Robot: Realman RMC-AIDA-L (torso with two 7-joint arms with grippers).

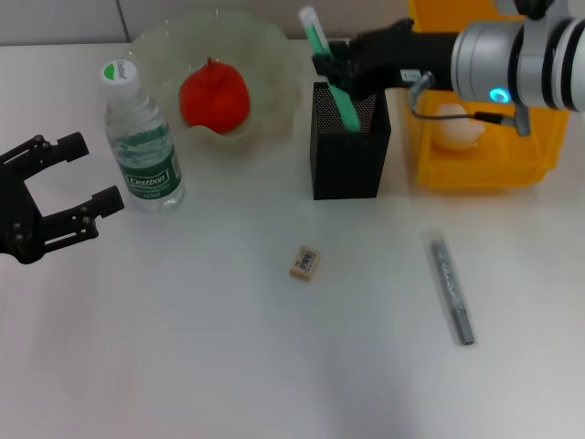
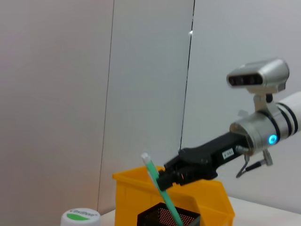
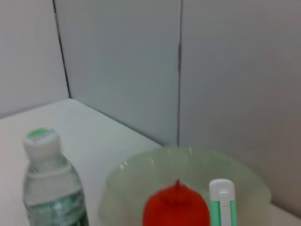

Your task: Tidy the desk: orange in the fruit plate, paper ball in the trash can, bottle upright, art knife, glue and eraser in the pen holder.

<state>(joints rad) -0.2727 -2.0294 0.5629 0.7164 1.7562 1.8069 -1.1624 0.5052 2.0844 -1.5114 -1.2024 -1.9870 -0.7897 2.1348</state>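
- You are looking at the right pincer (image 1: 336, 75) reaching over the pen holder (image 1: 346, 146); it is clenching a green-and-white art knife (image 1: 325, 64), which is standing tilted with its lower end inside the mesh cup.
- You are seeing the left pincer (image 1: 78, 174) held up above the left side of the worktop (image 1: 228, 347), its jaws spread apart and gripping nothing.
- The bottle (image 1: 139, 142) is standing upright just beside the left pincer.
- The orange (image 1: 213, 95) is lying inside the fruit plate (image 1: 274, 55), behind the bottle.
- The paper ball (image 1: 457, 128) is lying inside the trash can (image 1: 484, 169), right of the pen holder.
- The eraser (image 1: 305, 262) is lying on the worktop in front of the pen holder.
- A grey glue stick (image 1: 452, 289) is lying flat, farther right, well apart from the eraser.
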